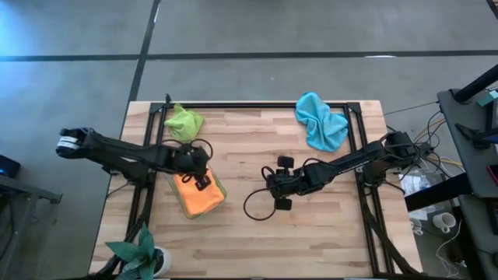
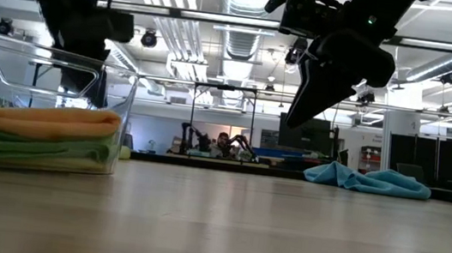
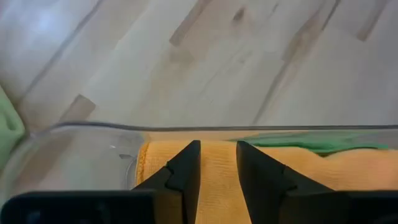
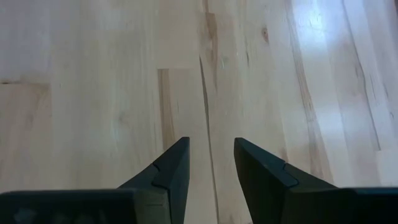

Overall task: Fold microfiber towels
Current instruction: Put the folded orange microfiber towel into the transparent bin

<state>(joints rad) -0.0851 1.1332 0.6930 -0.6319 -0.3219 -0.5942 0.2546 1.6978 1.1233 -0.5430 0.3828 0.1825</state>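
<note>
A folded orange towel (image 1: pixel 196 196) lies on top of a stack in a clear bin (image 1: pixel 219 189) at the table's left. A folded green towel (image 2: pixel 25 143) shows under it. My left gripper (image 3: pixel 217 144) hovers just over the orange towel (image 3: pixel 217 183), open by a narrow gap, nothing between its fingers. A crumpled lime green towel (image 1: pixel 184 122) lies at the far left. A crumpled light blue towel (image 1: pixel 320 121) lies at the far right. My right gripper (image 4: pixel 211 142) stands open above bare wood at the table's middle (image 1: pixel 271 185), pointing slantwise down.
A potted plant with pointed leaves (image 1: pixel 142 253) stands at the near left corner. A black frame (image 1: pixel 257 104) runs along the table's far edge and down both sides. Bare wood lies across the middle and near part of the table (image 1: pixel 311 241).
</note>
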